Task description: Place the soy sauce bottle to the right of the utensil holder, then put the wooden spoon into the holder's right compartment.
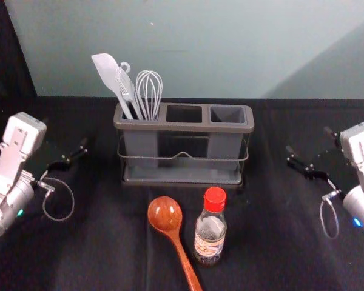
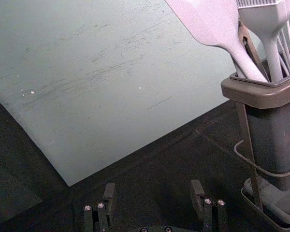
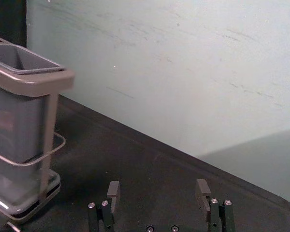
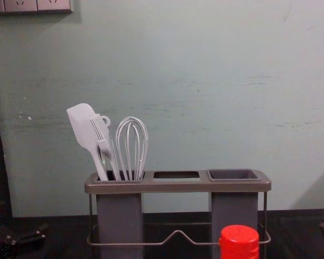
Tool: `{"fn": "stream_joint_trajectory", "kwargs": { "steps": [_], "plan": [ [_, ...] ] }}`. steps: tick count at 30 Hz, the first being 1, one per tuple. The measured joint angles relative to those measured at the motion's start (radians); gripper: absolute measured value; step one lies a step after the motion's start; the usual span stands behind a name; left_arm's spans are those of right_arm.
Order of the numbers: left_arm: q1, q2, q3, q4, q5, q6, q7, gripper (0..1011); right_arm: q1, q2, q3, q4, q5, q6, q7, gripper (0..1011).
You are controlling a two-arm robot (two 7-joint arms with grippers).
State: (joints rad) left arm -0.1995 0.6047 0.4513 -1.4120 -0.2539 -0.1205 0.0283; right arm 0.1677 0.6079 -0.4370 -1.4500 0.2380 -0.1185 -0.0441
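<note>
- Smooth grey holder [image 1: 185,127], oblong, wire-railed, between both sets of fingers; pale spatula [image 1: 110,76] and looped whisk [image 1: 149,91] stand in its left compartment;
- Bottle label [image 1: 208,247] has print too small to read;
- Clear, red-capped soy sauce bottle [image 1: 210,228] stands leftward and robot-side of the right gripper [image 1: 307,138], fingers wide apart;
- Glossy brown wooden spoon [image 1: 165,214] lies rightward and robot-side of the left gripper [image 1: 67,133], fingers also wide.

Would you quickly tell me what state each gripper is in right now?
Left gripper: open, holding nothing, to the left of the utensil holder.
Right gripper: open, holding nothing, to the right of the utensil holder.
</note>
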Motion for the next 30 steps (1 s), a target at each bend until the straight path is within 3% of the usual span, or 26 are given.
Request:
{"fn": "stream_joint_trajectory", "kwargs": {
  "steps": [9, 17, 30],
  "plan": [
    [0.0, 0.0, 0.0, 0.0, 0.0, 0.0, 0.0, 1000, -0.106, 0.033, 0.034, -0.127, -0.018, 0.012, -0.015, 1002],
    [0.0, 0.0, 0.0, 0.0, 0.0, 0.0, 0.0, 1000, -0.242, 0.08, 0.08, -0.262, -0.003, 0.004, -0.011, 1002],
    [0.0, 0.0, 0.0, 0.0, 0.0, 0.0, 0.0, 1000, -0.404, 0.147, 0.143, -0.426, 0.009, 0.005, 0.017, 1002]
  ]
}}
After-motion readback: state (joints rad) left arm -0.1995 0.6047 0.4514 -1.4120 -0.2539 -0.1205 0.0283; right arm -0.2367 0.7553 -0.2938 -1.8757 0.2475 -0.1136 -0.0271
